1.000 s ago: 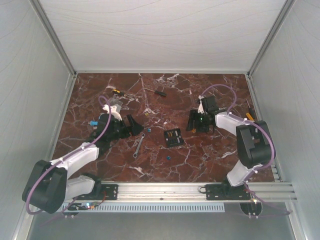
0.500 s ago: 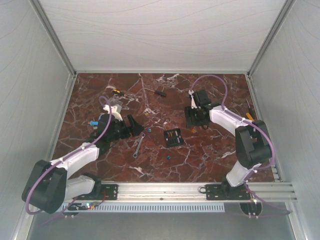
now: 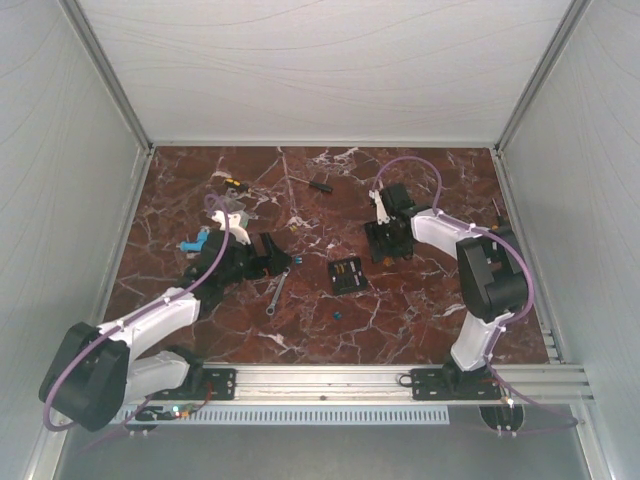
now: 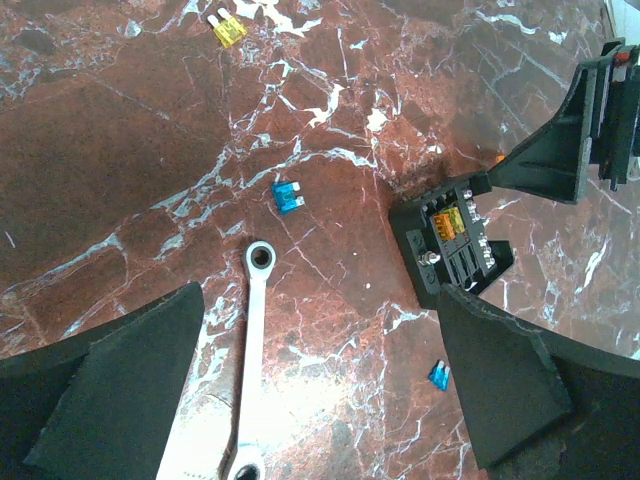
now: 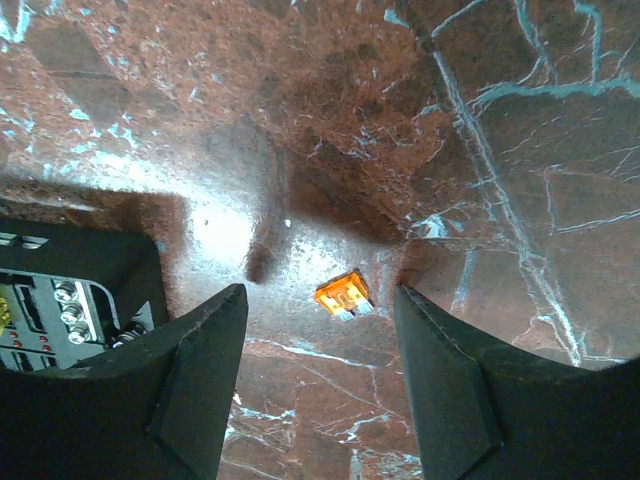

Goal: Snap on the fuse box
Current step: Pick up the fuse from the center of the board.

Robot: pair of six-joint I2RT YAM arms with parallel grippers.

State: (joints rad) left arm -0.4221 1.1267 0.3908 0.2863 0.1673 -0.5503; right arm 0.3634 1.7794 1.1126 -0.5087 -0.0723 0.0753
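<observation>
Overhead, a black fuse box sits between the left gripper and the right gripper.
Left gripper spread wide and empty, box just ahead to its right; right gripper (jaws partly apart) grips nothing, an orange fuse loose between its fingertips, box at its left.

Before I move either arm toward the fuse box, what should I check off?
1. Left gripper open and empty: ok.
2. Right gripper open and empty: ok.
3. Fuse box in view, gripped by neither arm: ok.
4. Spot beneath right gripper bare: not ok, an orange fuse lies there.
5. Wrench apart from fuse box: ok.
</observation>
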